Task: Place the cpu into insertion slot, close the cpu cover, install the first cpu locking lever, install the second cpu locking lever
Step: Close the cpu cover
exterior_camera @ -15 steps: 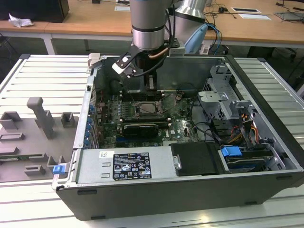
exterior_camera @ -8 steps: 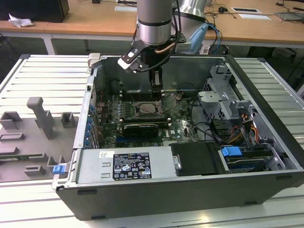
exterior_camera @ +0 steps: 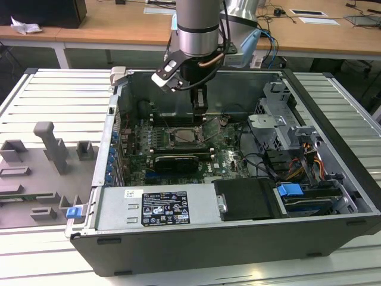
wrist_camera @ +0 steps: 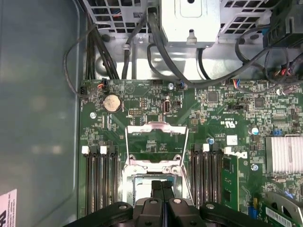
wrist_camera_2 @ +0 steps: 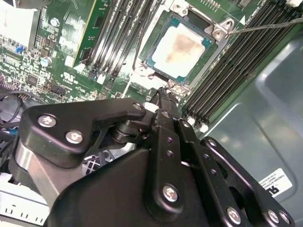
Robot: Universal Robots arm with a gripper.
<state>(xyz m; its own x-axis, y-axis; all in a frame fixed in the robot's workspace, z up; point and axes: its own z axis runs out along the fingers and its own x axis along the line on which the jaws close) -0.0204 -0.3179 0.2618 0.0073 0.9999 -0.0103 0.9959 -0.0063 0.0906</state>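
Observation:
The cpu (wrist_camera_2: 182, 47), a pale silvery-beige square with a brownish smear, lies flat in the insertion slot (wrist_camera_2: 152, 60) on the green board. From the exterior view the cpu (exterior_camera: 186, 136) sits in the middle of the open computer case. The cpu cover (wrist_camera: 156, 144), a thin silver frame, stands flipped open beyond the insertion slot (wrist_camera: 149, 178). A thin wire lever (wrist_camera_2: 265, 26) juts out from one socket corner. My gripper (wrist_camera: 162, 185) is shut with nothing between its fingers. It hangs just above the socket's edge, with the gripper (wrist_camera_2: 164, 93) tip near a corner tab and the gripper (exterior_camera: 200, 115) pointing straight down.
Black memory slots (wrist_camera_2: 118, 33) flank the socket on both sides. A long black graphics card (exterior_camera: 174, 161) lies in front of it. A drive cage (exterior_camera: 280, 128) with cables fills the exterior view's right, and a power supply (exterior_camera: 161, 205) the front. Grey fixtures (exterior_camera: 50, 149) stand outside the case.

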